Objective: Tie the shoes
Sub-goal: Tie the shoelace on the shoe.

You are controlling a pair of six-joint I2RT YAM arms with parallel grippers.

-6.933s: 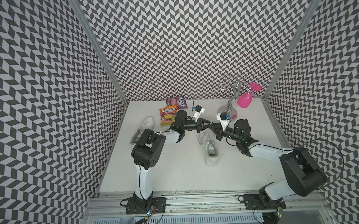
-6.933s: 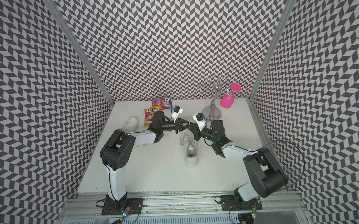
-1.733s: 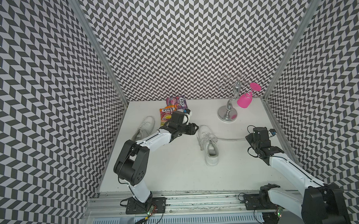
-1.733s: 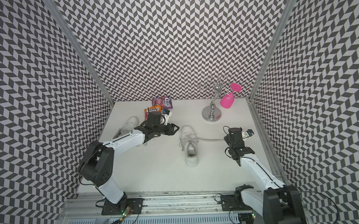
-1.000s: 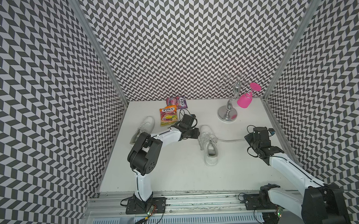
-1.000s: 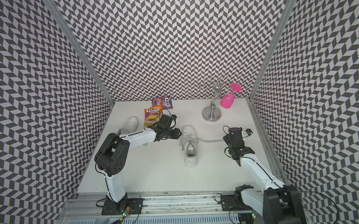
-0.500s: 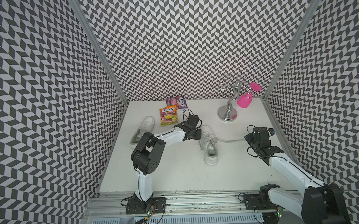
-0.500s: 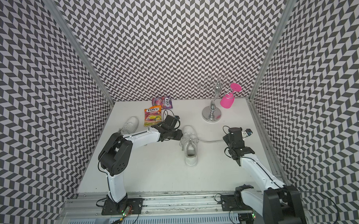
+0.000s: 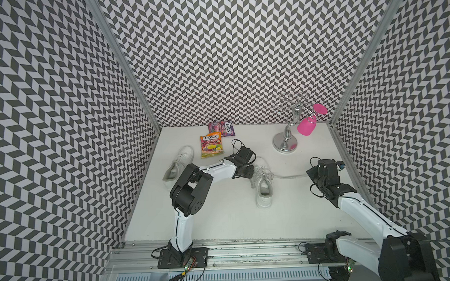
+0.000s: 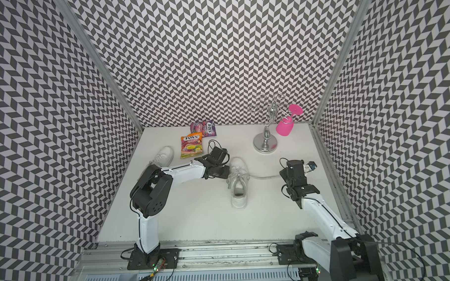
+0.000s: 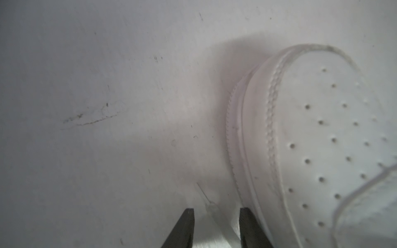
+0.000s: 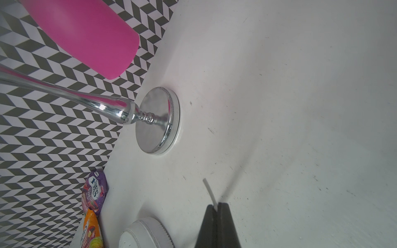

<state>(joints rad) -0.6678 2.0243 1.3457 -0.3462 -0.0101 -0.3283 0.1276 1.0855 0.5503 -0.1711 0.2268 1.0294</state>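
Note:
One white shoe (image 9: 263, 188) (image 10: 238, 188) lies mid-table, toe toward the back wall. Its right lace (image 9: 287, 176) (image 10: 264, 177) runs out taut to my right gripper (image 9: 312, 172) (image 10: 283, 173), which is shut on it. In the right wrist view the lace end (image 12: 209, 191) sticks out past the closed right gripper (image 12: 217, 206). My left gripper (image 9: 245, 171) (image 11: 217, 211) sits low against the shoe's left side near the toe (image 11: 311, 139). It is open, and a lace tip (image 11: 211, 207) lies between its fingers. The other shoe (image 9: 178, 163) (image 10: 162, 155) lies by the left wall.
Two candy bags (image 9: 211, 146) (image 9: 221, 129) lie at the back, just behind my left arm. A chrome glass rack (image 9: 286, 144) with a hanging pink glass (image 9: 307, 125) stands at the back right. The right wall's rail (image 9: 348, 162) runs close beside my right gripper.
My left gripper has edged right and down against the centre shoe's toe side over the last second. The right gripper keeps its hold on the stretched lace and has not moved.

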